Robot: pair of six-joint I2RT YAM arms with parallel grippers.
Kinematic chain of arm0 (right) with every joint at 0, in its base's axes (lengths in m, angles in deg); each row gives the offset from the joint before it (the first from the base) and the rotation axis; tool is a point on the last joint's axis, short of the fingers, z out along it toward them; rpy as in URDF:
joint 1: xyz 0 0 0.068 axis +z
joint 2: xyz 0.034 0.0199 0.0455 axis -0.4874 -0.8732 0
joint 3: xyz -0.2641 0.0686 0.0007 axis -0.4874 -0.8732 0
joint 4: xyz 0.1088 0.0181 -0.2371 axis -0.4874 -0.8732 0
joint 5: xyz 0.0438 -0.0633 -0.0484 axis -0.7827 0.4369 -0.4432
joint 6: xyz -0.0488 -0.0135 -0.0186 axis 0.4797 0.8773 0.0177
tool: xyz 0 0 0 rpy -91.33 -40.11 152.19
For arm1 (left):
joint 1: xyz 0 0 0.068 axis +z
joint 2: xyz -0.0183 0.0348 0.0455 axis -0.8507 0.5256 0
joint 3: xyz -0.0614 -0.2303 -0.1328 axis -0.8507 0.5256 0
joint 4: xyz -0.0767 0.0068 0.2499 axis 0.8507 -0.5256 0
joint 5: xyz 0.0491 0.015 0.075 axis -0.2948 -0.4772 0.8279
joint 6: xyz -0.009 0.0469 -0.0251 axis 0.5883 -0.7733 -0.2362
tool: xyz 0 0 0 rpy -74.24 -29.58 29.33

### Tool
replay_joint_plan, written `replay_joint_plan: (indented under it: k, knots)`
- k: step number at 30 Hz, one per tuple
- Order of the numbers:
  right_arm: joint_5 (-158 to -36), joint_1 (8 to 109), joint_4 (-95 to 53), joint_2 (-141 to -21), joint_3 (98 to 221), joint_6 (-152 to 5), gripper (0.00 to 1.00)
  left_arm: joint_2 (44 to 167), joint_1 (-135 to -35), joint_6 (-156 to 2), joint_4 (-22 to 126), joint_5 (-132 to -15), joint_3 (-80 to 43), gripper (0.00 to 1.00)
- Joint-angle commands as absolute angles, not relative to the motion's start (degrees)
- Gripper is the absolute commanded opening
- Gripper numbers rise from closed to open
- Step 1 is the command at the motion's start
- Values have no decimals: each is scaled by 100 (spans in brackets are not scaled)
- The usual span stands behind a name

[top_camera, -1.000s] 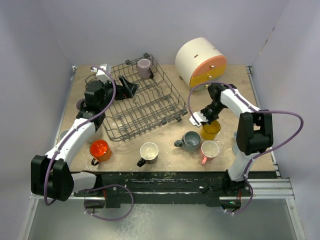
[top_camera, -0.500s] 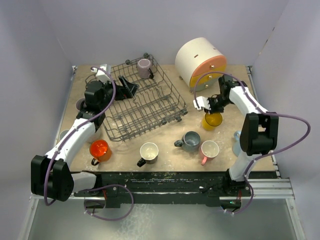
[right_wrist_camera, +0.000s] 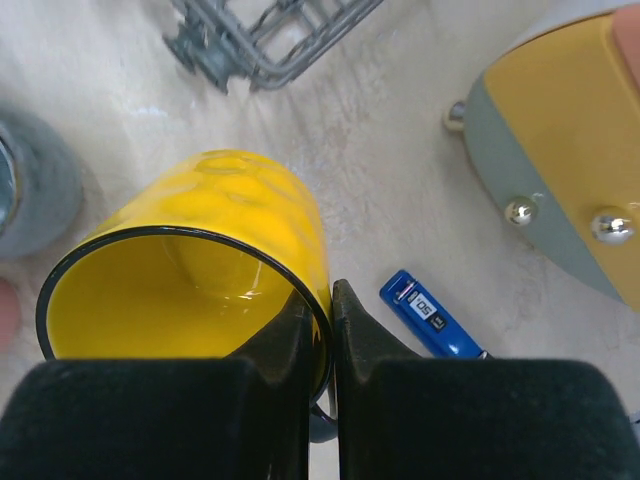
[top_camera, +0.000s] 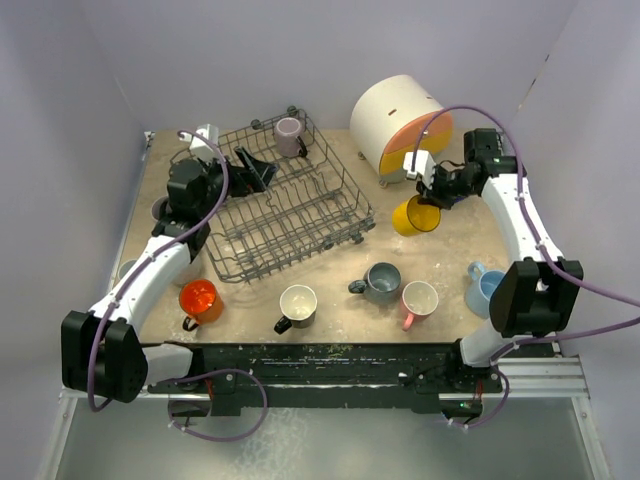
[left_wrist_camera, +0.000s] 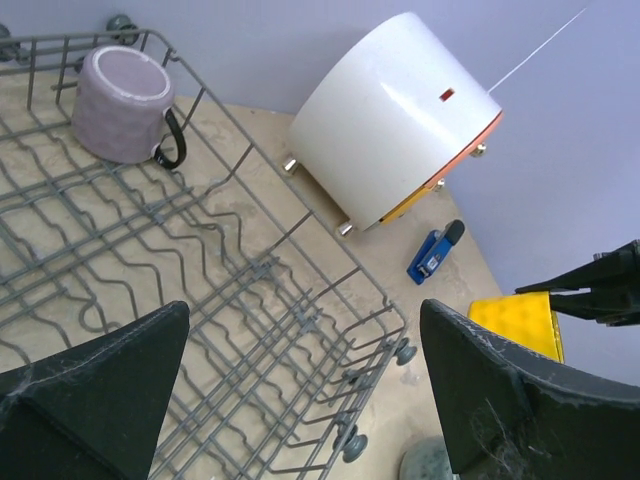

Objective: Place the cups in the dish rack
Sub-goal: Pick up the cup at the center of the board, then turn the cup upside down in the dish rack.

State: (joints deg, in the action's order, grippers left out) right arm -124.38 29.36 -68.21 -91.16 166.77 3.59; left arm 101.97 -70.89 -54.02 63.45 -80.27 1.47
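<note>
The yellow cup (top_camera: 414, 216) hangs tilted on its side above the table, right of the dish rack (top_camera: 338, 165). My right gripper (top_camera: 433, 194) is shut on its rim (right_wrist_camera: 322, 318), one finger inside and one outside, the mouth facing the camera in the right wrist view. A mauve cup (top_camera: 289, 135) lies in the rack's far corner (left_wrist_camera: 122, 103). My left gripper (top_camera: 255, 172) hovers open over the rack's left part (left_wrist_camera: 303, 330), holding nothing. On the table stand orange (top_camera: 199, 298), white (top_camera: 298, 302), grey (top_camera: 382, 281), pink (top_camera: 419, 298) and light blue (top_camera: 487, 287) cups.
A big white cylinder (top_camera: 400, 125) with orange and yellow fronts stands behind the held cup. A small blue device (right_wrist_camera: 432, 318) lies on the table beside it. Two more cups (top_camera: 160, 210) sit partly hidden by the left arm near the table's left edge.
My right arm has lifted the yellow cup off the table, carried it back, and tipped it onto its side. The left arm has not moved.
</note>
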Motion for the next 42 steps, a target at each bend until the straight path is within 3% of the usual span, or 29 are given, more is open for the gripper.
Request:
replay_joint_plan:
  k: [1, 11, 16, 20, 32, 42]
  knots:
    - [-13447, 2878, -6924, -8792, 17363, -513, 0, 10121, -7051, -5160, 6983, -8236, -335, 99]
    - [-14661, 2873, -6127, -8573, 18027, -2561, 0, 10288, -7048, -4754, 7717, -8645, -759, 99]
    - [-14845, 2872, -4309, -8236, 17625, -5019, 0, 10527, -7051, -4245, 8270, -8923, -889, 100]
    - [-14789, 2871, -2459, -8004, 17220, -7015, 0, 10712, -7051, -3813, 8750, -9098, -942, 100]
    - [-14214, 2883, 168, -8246, 16937, -10478, 0, 11337, -7046, -2216, 9860, -9298, -904, 98]
    - [-13499, 3083, 760, -8382, 16790, -11996, 0, 11958, -7146, -1048, 10865, -9540, -856, 96]
